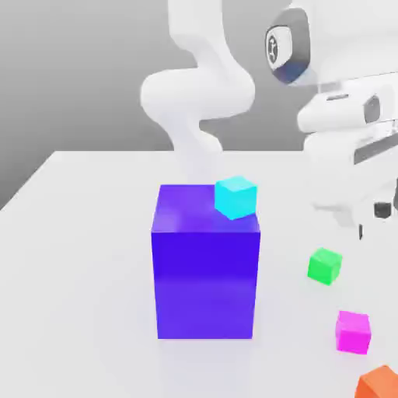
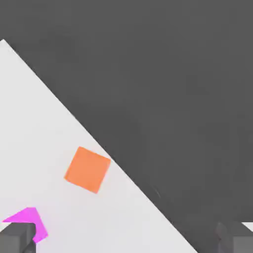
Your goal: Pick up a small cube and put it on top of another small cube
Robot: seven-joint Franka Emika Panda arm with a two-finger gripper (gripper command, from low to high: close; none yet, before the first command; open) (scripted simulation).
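Observation:
The small cube point(image 1: 353, 331), plain magenta-pink, rests on the white table point(image 1: 78, 256) toward the exterior view's right, near the front. In the hand view a corner of this small cube point(image 2: 28, 221) shows right beside one fingertip. My gripper point(image 1: 371, 218) hangs above the table on the exterior view's right, higher than the cubes and touching none of them. In the hand view the gripper point(image 2: 126, 242) is open, its fingertips point(image 2: 17, 238) far apart with nothing between them.
A big blue-purple block point(image 1: 206, 272) stands mid-table with a cyan cube point(image 1: 235, 197) on its top corner. A green cube point(image 1: 324, 266) lies behind the magenta one, and an orange cube point(image 1: 381, 385) point(image 2: 87, 169) sits close to the table's edge point(image 2: 123, 170).

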